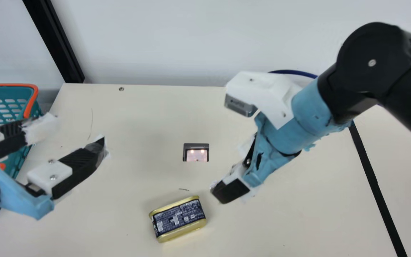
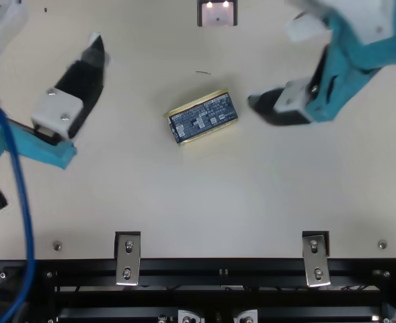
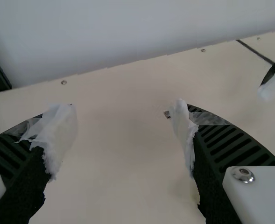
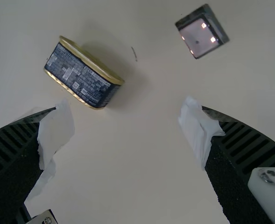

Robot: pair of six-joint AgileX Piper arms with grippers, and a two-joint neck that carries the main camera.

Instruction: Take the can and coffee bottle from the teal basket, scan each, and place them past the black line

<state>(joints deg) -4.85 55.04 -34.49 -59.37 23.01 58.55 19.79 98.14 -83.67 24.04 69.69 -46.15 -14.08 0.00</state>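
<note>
Can [image 1: 177, 218], dark label up, near open right hand [image 1: 231, 171] (apart, though)

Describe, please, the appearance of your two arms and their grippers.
My right arm is black, with a light-blue wrist, white cover and grey camera. My left arm shows light-blue parts and a blue cable. The left gripper and right gripper have black ribbed fingers, with ragged white wrapping at the tips.

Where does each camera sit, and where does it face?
Main: on neck, facing down across table; both arms show.
Top: fixed above it, facing steeply down; both arms show.
Left wrist: on that arm, facing table and wall; own jaws open.
Right wrist: on that arm, facing down; own jaws open.
Main and top share the can.
</note>
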